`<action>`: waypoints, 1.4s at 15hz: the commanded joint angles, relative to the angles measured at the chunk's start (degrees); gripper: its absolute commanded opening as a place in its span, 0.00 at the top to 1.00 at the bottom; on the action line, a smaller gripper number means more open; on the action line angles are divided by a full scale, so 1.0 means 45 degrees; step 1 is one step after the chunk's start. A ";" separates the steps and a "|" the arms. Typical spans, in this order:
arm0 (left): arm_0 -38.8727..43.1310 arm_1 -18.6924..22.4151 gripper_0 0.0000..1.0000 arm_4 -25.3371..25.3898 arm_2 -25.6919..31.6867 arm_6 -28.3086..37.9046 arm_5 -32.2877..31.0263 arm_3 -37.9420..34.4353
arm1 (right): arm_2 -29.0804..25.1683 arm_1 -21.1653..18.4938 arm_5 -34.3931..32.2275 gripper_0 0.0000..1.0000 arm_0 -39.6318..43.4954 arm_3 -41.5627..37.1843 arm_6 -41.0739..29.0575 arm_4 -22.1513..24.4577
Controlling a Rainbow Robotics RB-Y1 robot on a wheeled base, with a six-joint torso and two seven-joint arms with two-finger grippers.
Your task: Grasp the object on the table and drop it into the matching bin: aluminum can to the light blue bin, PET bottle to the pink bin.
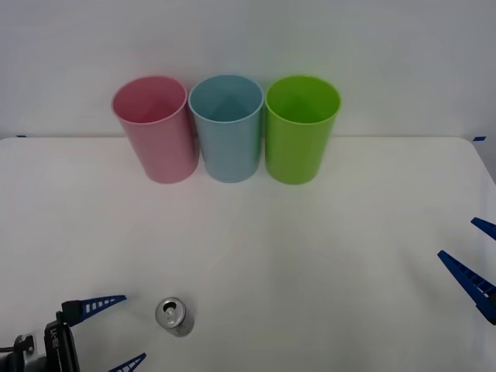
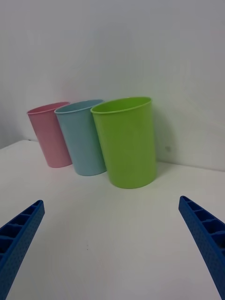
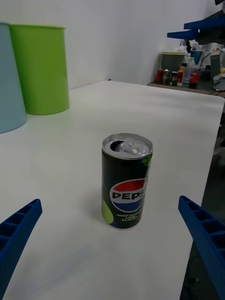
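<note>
Your Pepsi can stands upright at the lower left of the front frame, well apart from the light blue bin at top centre. Left gripper sits beside it, fingers spread wide, holding nothing, lined up to close on it. Right gripper waits at the right edge, also wide open, empty.
</note>
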 commanded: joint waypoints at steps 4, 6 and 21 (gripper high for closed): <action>-0.0280 -0.0542 0.00 -0.0778 0.0020 -0.0117 0.0196 -0.0002 | 0.0000 0.0000 0.0000 0.00 0.0000 0.0000 0.0000 0.0000; -0.0338 -0.0737 0.00 -0.0992 0.0020 -0.0176 0.0353 -0.0002 | 0.0000 0.0000 0.0000 0.00 0.0000 0.0000 0.0000 0.0000; -0.1647 -0.1694 0.00 -0.2184 -0.0156 -0.0645 0.0743 0.1112 | 0.0000 0.0000 0.0000 0.00 0.0000 0.0000 0.0000 0.0000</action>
